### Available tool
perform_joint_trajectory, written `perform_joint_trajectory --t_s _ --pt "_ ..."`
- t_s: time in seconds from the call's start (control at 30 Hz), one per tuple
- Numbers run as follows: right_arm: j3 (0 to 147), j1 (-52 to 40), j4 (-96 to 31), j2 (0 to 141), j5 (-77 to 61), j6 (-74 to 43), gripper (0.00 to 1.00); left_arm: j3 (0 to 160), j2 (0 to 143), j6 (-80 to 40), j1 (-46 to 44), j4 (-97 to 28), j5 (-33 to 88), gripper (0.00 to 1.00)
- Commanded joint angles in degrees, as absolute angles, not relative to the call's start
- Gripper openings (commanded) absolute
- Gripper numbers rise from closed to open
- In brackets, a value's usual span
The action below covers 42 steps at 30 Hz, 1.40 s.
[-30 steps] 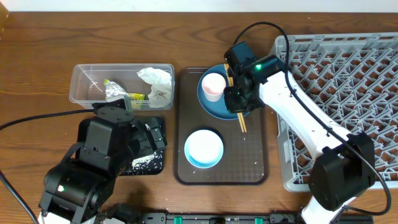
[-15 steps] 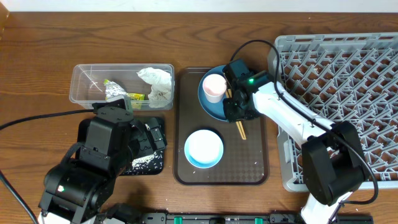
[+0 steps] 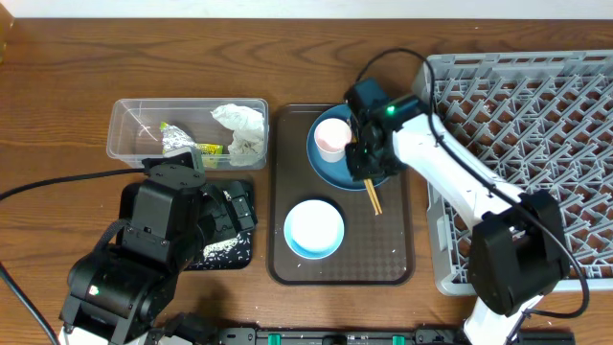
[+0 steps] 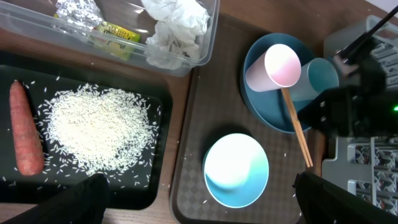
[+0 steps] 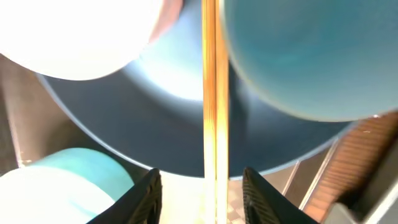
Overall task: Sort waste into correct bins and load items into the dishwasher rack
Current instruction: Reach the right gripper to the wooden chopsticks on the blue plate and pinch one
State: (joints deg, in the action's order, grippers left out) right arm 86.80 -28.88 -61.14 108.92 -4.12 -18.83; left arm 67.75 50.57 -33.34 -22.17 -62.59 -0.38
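Overhead shows you the right gripper [image 3: 367, 158] low over the dark blue plate [image 3: 326, 171], which sits on the brown tray [image 3: 287, 259] just beside the grey rack [image 3: 536, 96]. On the plate lie the pink cup [image 3: 330, 137], the light blue cup [image 4: 314, 74] and the chopsticks [image 3: 372, 196], whose lower ends reach out past the plate rim. In the right wrist view its fingers [image 5: 149, 186] stand released, one on each side of the chopsticks with a gap on both sides, so nothing is grasped. The left gripper [image 4: 199, 193] hangs above the desk [image 3: 57, 77], fingers spread wide and empty. The waste looks sorted: paper [image 4: 177, 22] and foil wrapper [image 4: 78, 9] in the clear tub [image 3: 129, 125], carrot [image 4: 25, 134] and rice [image 4: 99, 134] in the black tray [image 4: 12, 68]. I judge the step in hand is taking the chopsticks for the rack. Next you should close on both sticks together and lift straight, without pushing the cups. The bowl [image 3: 314, 228] waits on the brown tray. The yellow-green strip [image 4: 115, 31] on the wrapper carries print, but it is too small to read
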Motion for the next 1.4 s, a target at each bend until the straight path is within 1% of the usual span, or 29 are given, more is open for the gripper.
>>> perform_joint_trajectory --t_s 0.0,0.07,0.1,0.27,0.37,0.57,0.7,0.77,0.87,0.93,1.17,1.37 --pt "90.28 -28.23 -62.76 108.97 -3.95 -17.08 0.37 68.6 50.48 -33.06 -21.87 -62.59 -0.69 0.98" --pt "90.11 -28.69 -63.48 108.99 -3.97 -17.06 0.31 68.6 50.48 -33.06 -21.87 -62.59 -0.69 0.98" --pt "89.58 -29.02 -63.42 108.99 -3.81 -17.02 0.29 68.6 50.48 -33.06 -21.87 -62.59 -0.69 0.98" --pt "84.09 -30.57 -59.31 109.03 -0.36 -16.23 0.29 68.6 50.48 -33.06 -21.87 -62.59 -0.69 0.98" --pt "80.31 -30.83 -55.16 109.03 -1.06 -16.23 0.28 68.6 50.48 -33.06 -21.87 -62.59 -0.69 0.98" --pt "76.62 -30.85 -50.98 109.03 -1.93 -16.23 0.24 68.6 50.48 -33.06 -21.87 -62.59 -0.69 0.98" --pt "76.01 -30.94 -49.43 109.03 -1.96 -16.23 0.14 68.6 50.48 -33.06 -21.87 -62.59 -0.69 0.98" --pt "76.14 -30.94 -49.45 109.03 -1.96 -16.25 0.11 68.6 50.48 -33.06 -21.87 -62.59 -0.69 0.98" --pt "76.4 -30.76 -49.76 108.97 -1.96 -16.23 0.02 68.6 50.48 -33.06 -21.87 -62.59 -0.69 0.98" --pt "77.23 -30.65 -50.85 108.97 -1.96 -16.23 0.01 68.6 50.48 -33.06 -21.87 -62.59 -0.69 0.98" --pt "86.8 -30.57 -62.85 108.97 -1.96 -16.25 0.01 68.6 50.48 -33.06 -21.87 -62.59 -0.69 0.98" --pt "88.03 -30.44 -64.95 108.97 -2.2 -16.25 0.01 68.6 50.48 -33.06 -21.87 -62.59 -0.69 0.98"
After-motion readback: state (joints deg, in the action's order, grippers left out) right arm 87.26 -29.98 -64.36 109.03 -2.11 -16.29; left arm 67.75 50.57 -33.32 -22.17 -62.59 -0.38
